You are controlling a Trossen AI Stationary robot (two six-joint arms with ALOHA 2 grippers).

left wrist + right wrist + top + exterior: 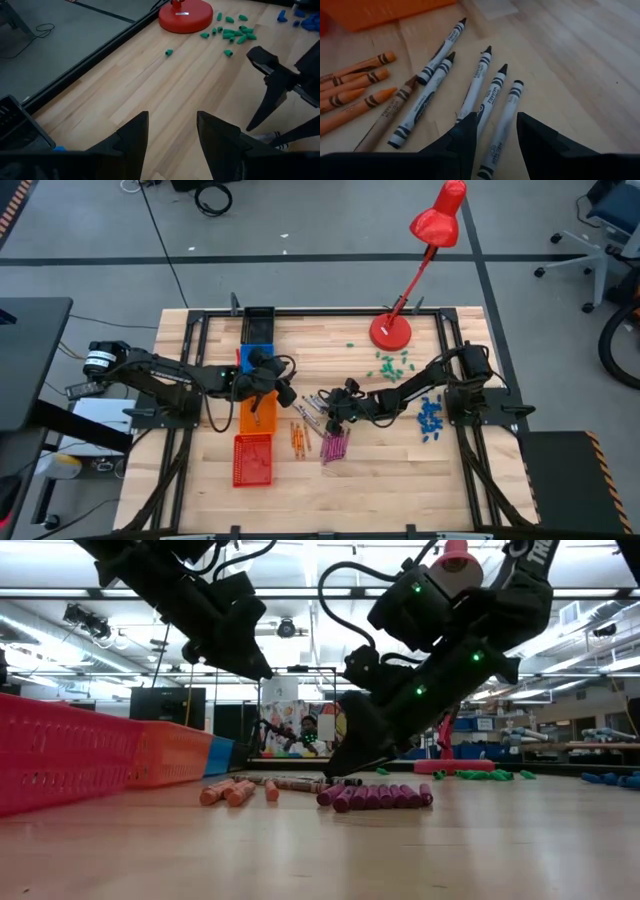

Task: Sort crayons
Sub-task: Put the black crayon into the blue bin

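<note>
- Pale wooden table [340, 475] in a workshop room with a grey floor; a red desk lamp [392, 330] stands toward its 1 o'clock corner, with small green bits [390, 364] scattered just below the lamp base and small blue bits [430, 418] out at 3 o'clock.
- At table centre the crayons lie in groups: grey-silver paper-wrapped crayons [482, 82] fanned out, orange crayons [355, 80] at their 9 o'clock in the right wrist view, and a tidy row of magenta-pink crayons [380, 796] nearest the front edge.
- At 9 o'clock of the crayons stand a blue bin [255, 357], an orange bin [256, 416] and a red mesh basket [252, 459].
- The right gripper [495, 131] hangs low over the grey group, fingers parted narrowly and holding nothing; one grey crayon runs up between them and another lies just under the 9 o'clock finger.
- The left gripper [170, 137] hovers above the orange bin, fingers partly open and empty.
- To do this pick well, I judge the right gripper should centre on one grey crayon only, line the fingers across its barrel, and descend so neither tip catches the neighbour.
- Closing at mid-length should keep the stick from pivoting.
</note>
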